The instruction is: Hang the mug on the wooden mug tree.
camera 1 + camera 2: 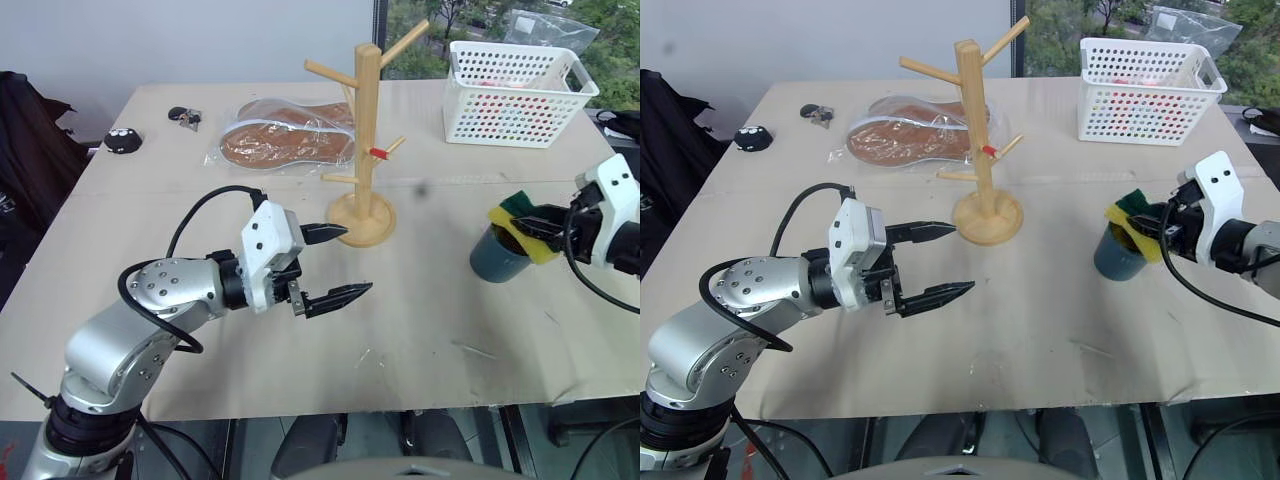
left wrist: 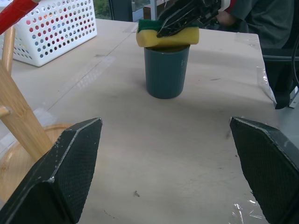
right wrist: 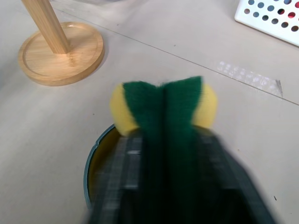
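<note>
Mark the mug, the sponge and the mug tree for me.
mug (image 1: 497, 260), left eye view, teal outer wall.
sponge (image 2: 180, 37), left wrist view, yellow side.
mug tree (image 1: 367, 120), left eye view, upright post.

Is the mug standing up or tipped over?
Standing up. The mug sits on its bottom on the table, opening upward, with the sponge at its rim, pinched by the right gripper.

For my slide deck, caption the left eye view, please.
Right gripper pinches a sponge over the mug; left gripper open beside the mug tree.

head stereo pair; close wrist views
</note>
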